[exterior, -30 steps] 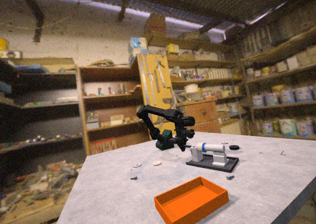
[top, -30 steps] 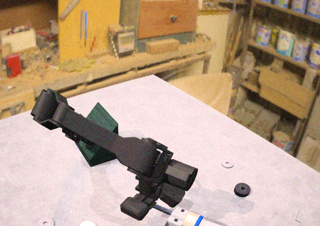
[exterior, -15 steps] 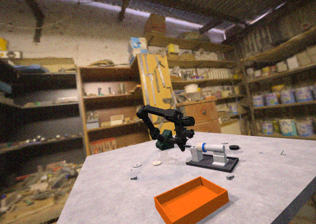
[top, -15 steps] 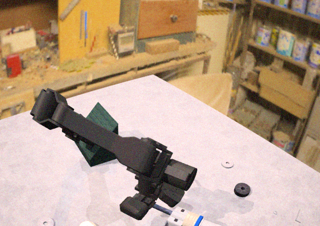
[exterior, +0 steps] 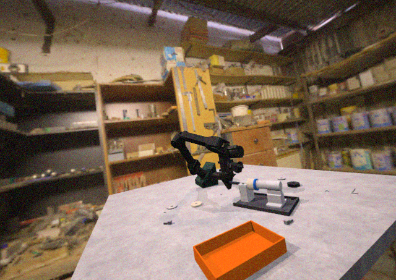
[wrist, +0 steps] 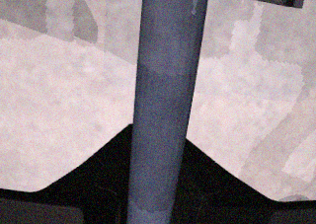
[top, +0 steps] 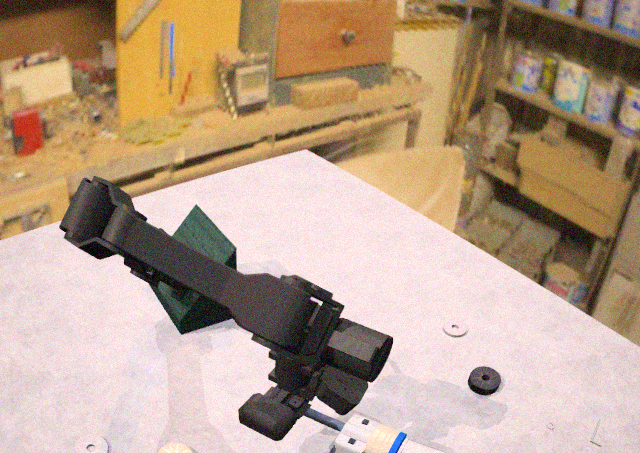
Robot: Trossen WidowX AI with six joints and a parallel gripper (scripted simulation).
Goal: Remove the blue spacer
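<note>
At the lower middle of the top view, the gripper (top: 289,409) (exterior: 228,182) (wrist: 149,135) has its jaws closed on the blue-grey shaft (top: 325,418) (exterior: 234,182) (wrist: 165,101), which runs from the bottom edge to the top edge of the wrist view. From the jaws the shaft goes into a white upright block (top: 356,430) (exterior: 246,192), right of centre in the exterior view. Past that block I see cream spacers (top: 379,438) (exterior: 250,183), then the blue spacer (top: 397,442) (exterior: 255,183), up in line with them and right beside the big housing block (exterior: 275,197), its pale barrel reaching rightward. All this stands on a dark base plate (exterior: 263,206). The black arm (top: 180,257) (exterior: 198,138) slants across to the upper left, over a dark green block (top: 206,236) (exterior: 208,175). Beyond the housing lies a black ring (top: 475,383) (exterior: 293,183); a cream disc (top: 175,447) (exterior: 196,204) lies left of the plate, and an orange tray (exterior: 212,241) sits bottom centre.
</note>
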